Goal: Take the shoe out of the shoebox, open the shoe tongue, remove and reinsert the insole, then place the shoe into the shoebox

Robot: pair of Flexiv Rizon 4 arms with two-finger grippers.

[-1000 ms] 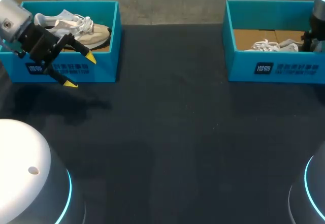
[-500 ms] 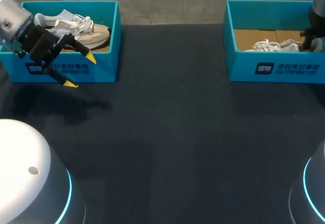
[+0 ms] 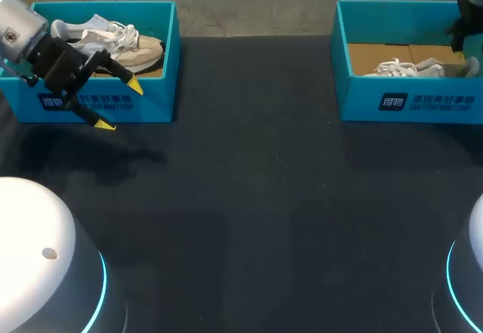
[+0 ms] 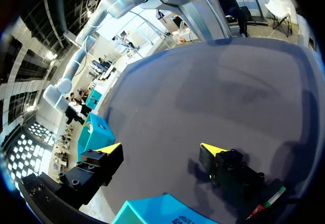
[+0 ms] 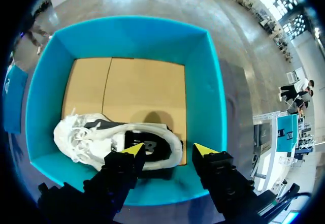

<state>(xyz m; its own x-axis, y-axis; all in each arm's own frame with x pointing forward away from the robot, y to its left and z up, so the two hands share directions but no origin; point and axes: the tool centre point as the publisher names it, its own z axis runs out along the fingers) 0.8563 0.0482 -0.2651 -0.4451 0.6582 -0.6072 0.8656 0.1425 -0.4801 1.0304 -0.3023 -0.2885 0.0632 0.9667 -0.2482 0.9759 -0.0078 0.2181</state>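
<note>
Two teal shoeboxes stand at the far side of the dark table (image 3: 249, 197), well apart. The left shoebox (image 3: 155, 106) holds a beige shoe (image 3: 124, 42) with white laces, its toe toward the box's right wall. The right shoebox (image 3: 358, 103) has a brown cardboard floor, and a white shoe (image 3: 400, 67) lies in it close along the near wall.

The left claw (image 3: 121, 105) hangs just in front of the left shoebox's near wall. It is released, its two yellow tips wide apart with nothing between them. In the left wrist view this claw (image 4: 160, 150) is spread over bare table (image 4: 213, 82), with a corner of the left shoebox (image 4: 162, 211) under it.

The right arm (image 3: 468, 4) comes in at the far right edge, above the right shoebox, and its fingers hardly show in the head view. In the right wrist view the right claw (image 5: 169, 150) hovers over the right shoebox (image 5: 203, 82), released, fingers apart. One yellow tip is over the heel end of the white shoe (image 5: 101, 137) and the other is beside the shoe, over the box's wall. The shoe sits with its dark opening facing up toward the claw, its laced end off to the side of the fingers
</note>
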